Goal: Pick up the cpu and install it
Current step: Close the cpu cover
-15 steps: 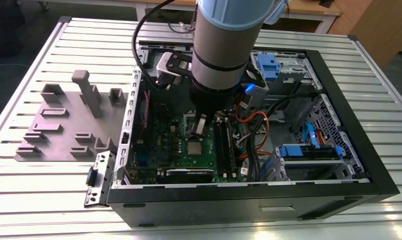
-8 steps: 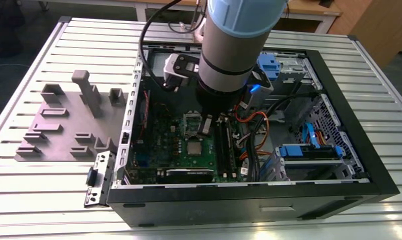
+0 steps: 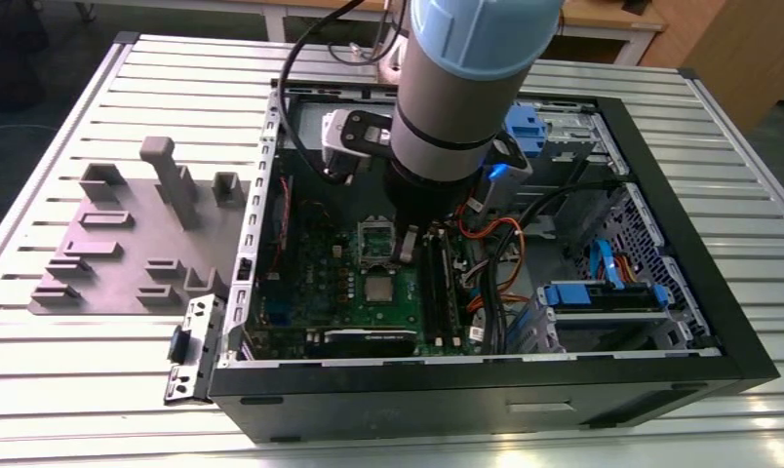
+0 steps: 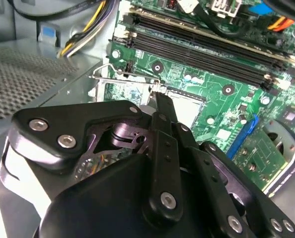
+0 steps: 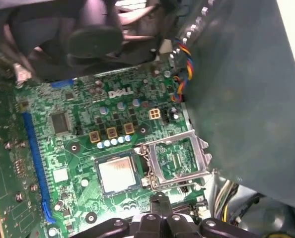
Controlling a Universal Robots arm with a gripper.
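Observation:
The cpu point(image 5: 116, 173) is a small silvery square lying flat in its socket on the green motherboard point(image 5: 73, 148). It also shows in the exterior view as a pale square, the cpu point(image 3: 379, 289), and in the second wrist view just past the fingertips as the cpu point(image 4: 188, 113). The socket's metal frame point(image 5: 180, 158) is swung open beside the chip. My gripper point(image 5: 158, 202) hangs inside the case just above the board, at the socket's edge. Its black fingers point(image 4: 161, 101) are pressed together with nothing between them. The arm point(image 3: 457, 88) reaches down into the case from above.
The open black computer case point(image 3: 704, 244) lies on a slatted metal table point(image 3: 106, 370). Black memory slots point(image 4: 202, 47), coloured cables point(image 3: 496, 234) and blue drive brackets point(image 3: 601, 292) crowd the board. A grey fixture plate point(image 3: 119, 244) sits at the exterior view's left.

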